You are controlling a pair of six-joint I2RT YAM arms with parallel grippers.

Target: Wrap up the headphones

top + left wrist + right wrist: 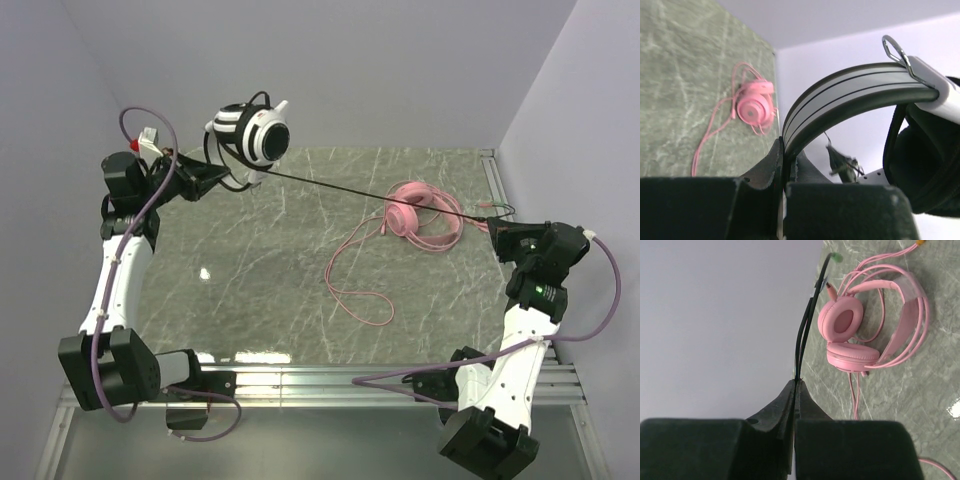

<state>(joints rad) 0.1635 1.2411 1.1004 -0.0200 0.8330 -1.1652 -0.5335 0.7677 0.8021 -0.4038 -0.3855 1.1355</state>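
Left gripper (785,161) clenches the black-and-white headset (255,133) by its band, aloft; right gripper (795,385) pinches its black cable (380,192) taut, seemingly readying wraps. Pink headset (420,215) lies apart.

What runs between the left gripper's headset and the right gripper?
In the top view, the black cable stretches taut between them, crossing over the pink headset; the right gripper pinches it.
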